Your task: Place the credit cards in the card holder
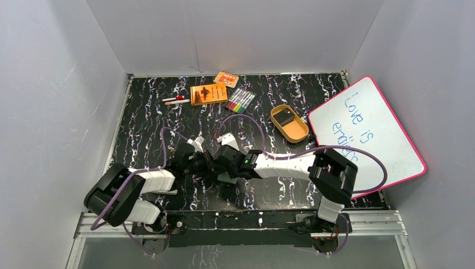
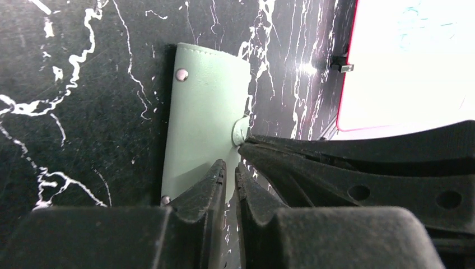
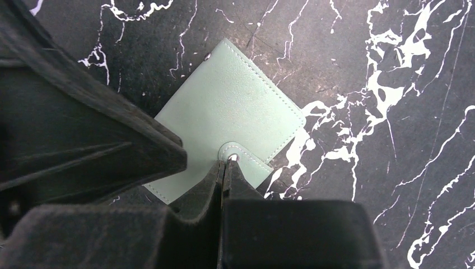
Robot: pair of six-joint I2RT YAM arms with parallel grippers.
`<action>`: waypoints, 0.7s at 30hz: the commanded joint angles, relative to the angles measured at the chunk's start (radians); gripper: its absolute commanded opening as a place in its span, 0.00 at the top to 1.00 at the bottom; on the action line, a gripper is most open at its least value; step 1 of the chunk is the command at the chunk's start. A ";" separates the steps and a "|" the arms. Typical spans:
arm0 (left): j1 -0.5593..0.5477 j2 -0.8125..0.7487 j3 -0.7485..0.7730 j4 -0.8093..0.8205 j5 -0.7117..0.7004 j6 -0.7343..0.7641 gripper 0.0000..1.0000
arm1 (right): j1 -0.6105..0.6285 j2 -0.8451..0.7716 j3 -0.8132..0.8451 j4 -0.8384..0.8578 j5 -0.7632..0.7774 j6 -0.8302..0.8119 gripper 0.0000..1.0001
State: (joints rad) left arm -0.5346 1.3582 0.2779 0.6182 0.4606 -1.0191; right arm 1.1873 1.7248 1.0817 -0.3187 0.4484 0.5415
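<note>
The sage-green card holder lies closed and flat on the black marbled table. In the top view it is almost hidden under both grippers, with only a corner showing. My left gripper sits over its near edge, the jaws together but for a thin slit, nothing held. My right gripper is shut, its tips touching the snap tab. A dark credit card lies in the tan oval tray.
A pink-rimmed whiteboard leans at the right, close behind the right arm. At the back lie two orange boxes, a pack of coloured markers and pens. Grey walls close in three sides.
</note>
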 commanded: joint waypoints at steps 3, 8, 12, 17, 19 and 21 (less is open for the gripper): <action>-0.020 0.066 0.029 0.082 0.014 -0.001 0.98 | 0.003 -0.040 -0.010 0.046 -0.011 0.005 1.00; -0.020 0.146 0.008 0.071 -0.034 -0.023 1.00 | 0.003 -0.055 -0.023 0.043 -0.008 0.022 1.00; -0.021 0.183 -0.003 0.036 -0.093 -0.035 1.00 | 0.003 -0.069 -0.035 0.034 -0.003 0.040 1.00; -0.021 0.197 -0.018 -0.029 -0.167 -0.033 1.00 | 0.003 -0.096 -0.059 -0.007 0.044 0.110 1.00; -0.021 0.211 -0.022 -0.039 -0.184 -0.029 1.00 | 0.003 -0.113 -0.077 -0.014 0.059 0.142 1.00; -0.021 0.234 -0.019 -0.057 -0.196 -0.028 1.00 | 0.002 -0.127 -0.092 -0.022 0.067 0.174 1.00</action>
State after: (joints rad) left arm -0.5598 1.5230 0.2878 0.7296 0.4339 -1.0904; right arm 1.1877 1.6680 1.0122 -0.3035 0.4561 0.6342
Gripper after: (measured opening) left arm 0.007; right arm 0.061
